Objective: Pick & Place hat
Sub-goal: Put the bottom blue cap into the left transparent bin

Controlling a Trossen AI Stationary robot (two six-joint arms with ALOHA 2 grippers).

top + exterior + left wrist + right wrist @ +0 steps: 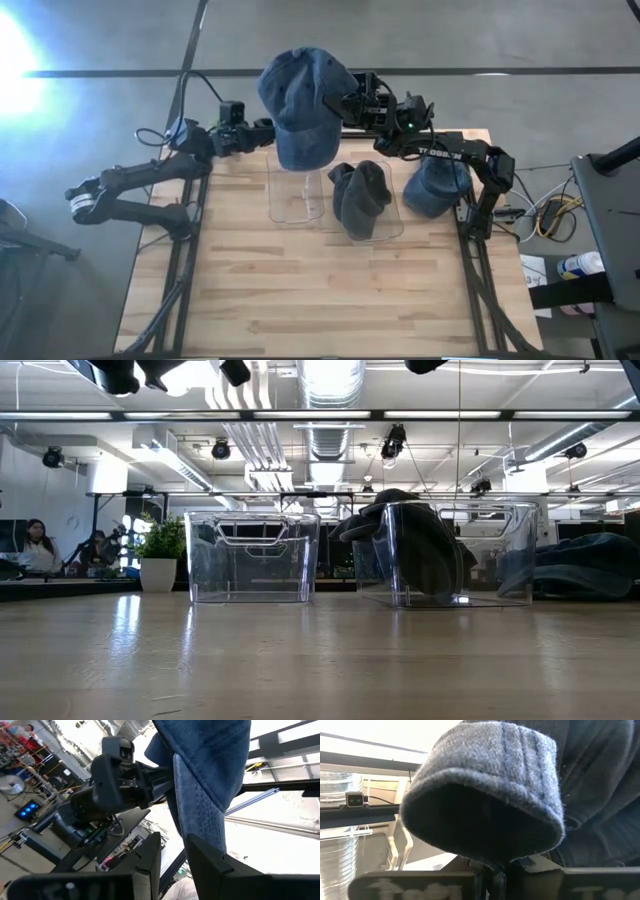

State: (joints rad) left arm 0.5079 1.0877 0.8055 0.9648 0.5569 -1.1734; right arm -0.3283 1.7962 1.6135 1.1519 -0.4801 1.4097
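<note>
A blue denim cap [300, 105] hangs high above the table's far edge, over the empty clear bin [295, 192]. My right gripper [347, 104] is shut on the cap's right side. My left gripper [262, 132] is open beside its left side. In the left wrist view the cap's stitched edge [197, 815] comes down to one of my left fingertips [207, 862]; whether it touches I cannot tell. The second clear bin [392, 228] holds dark grey caps [360, 198]. Both grippers are above the low view. My right gripper holds the cap by a curved edge with rows of stitching [502, 855], pinched between the two shut fingers. The fingers come slanting upward from the table's right. The cap is lifted clear of the table and hangs beside and below the gripper [150, 775].
Another blue hat [435, 187] lies on the table right of the bins, under my right arm. The two bins [250, 557] [500, 555] stand side by side toward the far edge. Bare wood [320, 290] fills the near half. People sit in the room behind [35, 545].
</note>
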